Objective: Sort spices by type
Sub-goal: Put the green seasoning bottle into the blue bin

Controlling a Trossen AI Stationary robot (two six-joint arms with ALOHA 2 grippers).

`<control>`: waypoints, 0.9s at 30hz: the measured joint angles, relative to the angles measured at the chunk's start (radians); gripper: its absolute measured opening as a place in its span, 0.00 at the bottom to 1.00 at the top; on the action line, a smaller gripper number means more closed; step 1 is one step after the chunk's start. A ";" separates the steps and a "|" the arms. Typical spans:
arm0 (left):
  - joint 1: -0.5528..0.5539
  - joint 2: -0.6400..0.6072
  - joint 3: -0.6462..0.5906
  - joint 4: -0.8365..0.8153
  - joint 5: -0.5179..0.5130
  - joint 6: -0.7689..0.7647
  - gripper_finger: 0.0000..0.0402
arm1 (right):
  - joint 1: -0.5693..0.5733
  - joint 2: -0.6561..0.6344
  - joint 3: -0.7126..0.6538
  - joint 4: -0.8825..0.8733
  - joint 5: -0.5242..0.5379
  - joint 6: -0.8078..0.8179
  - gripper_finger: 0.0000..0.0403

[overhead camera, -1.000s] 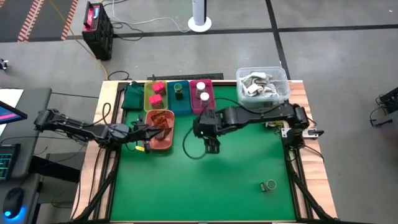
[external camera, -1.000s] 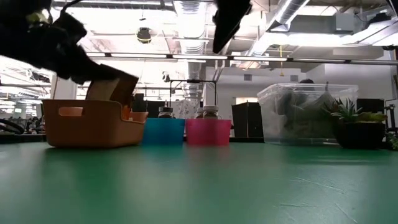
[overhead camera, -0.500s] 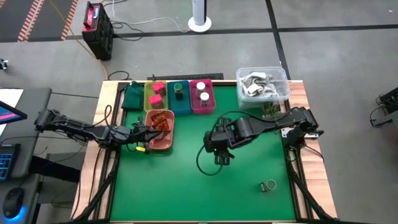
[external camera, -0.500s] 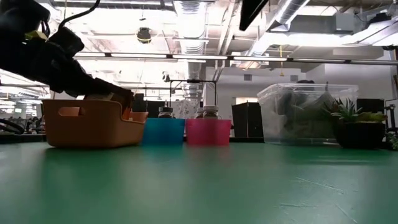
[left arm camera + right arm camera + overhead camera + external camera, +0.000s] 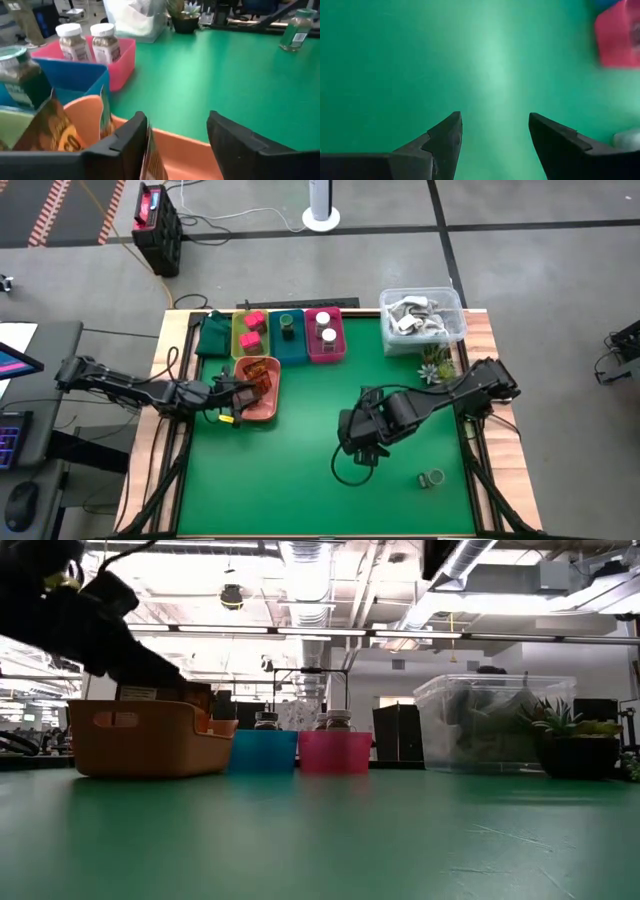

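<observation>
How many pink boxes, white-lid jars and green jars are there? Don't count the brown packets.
Pink boxes: 2
White-capped jars: 2
Green jars: 2, one in the teal tray, one loose on the table
Total: 6

Counter plain green with pale wood edging; trays run yellow, teal, magenta, with a salmon tray in front holding brown-orange packets. Pink blocks in the yellow tray, white-capped jars in the magenta. My left tool and right tool have dark grey-black fingers; a clear tub holds white-grey pieces.
</observation>
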 joint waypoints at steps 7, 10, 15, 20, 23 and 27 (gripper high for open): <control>-0.001 0.000 0.098 -0.102 0.003 0.068 0.54 | 0.093 -0.037 -0.038 -0.112 -0.079 0.262 0.65; -0.001 0.000 0.142 -0.148 0.004 0.095 0.54 | 0.151 -0.074 -0.077 -0.168 -0.081 0.393 0.65; -0.001 0.000 0.201 -0.202 0.005 0.150 0.54 | 0.227 -0.149 -0.213 -0.164 -0.146 0.604 0.65; -0.001 0.000 0.240 -0.234 0.005 0.164 0.54 | 0.286 -0.220 -0.366 -0.080 -0.259 0.740 0.65; -0.001 0.000 0.254 -0.264 0.005 0.170 0.54 | 0.323 -0.249 -0.434 -0.073 -0.334 0.828 0.65; -0.001 0.000 0.274 -0.295 0.005 0.184 0.54 | 0.377 -0.268 -0.500 -0.064 -0.412 0.928 0.65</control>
